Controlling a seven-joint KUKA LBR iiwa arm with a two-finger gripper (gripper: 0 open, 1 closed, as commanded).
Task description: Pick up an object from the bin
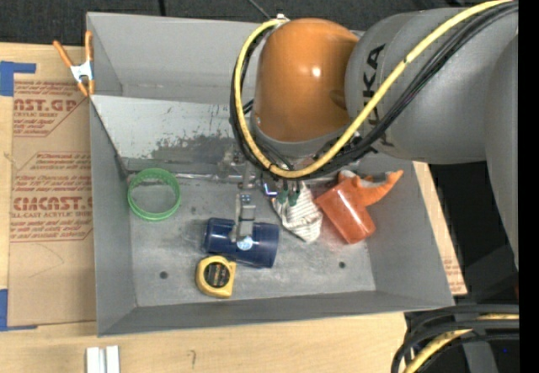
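Observation:
My gripper hangs below the orange cover in the middle of the bin, its visible tip resting over the top of a dark blue cylinder that lies on its side on the bin floor. Right of the gripper lies a crumpled white wrapper. An orange plastic piece sits beside the wrapper, further right. A yellow tape measure lies just in front of the blue cylinder.
A green ring lies flat at the left of the bin floor. The arm and its orange cover hide the bin's back right part. Bare floor shows between the ring and the cylinder.

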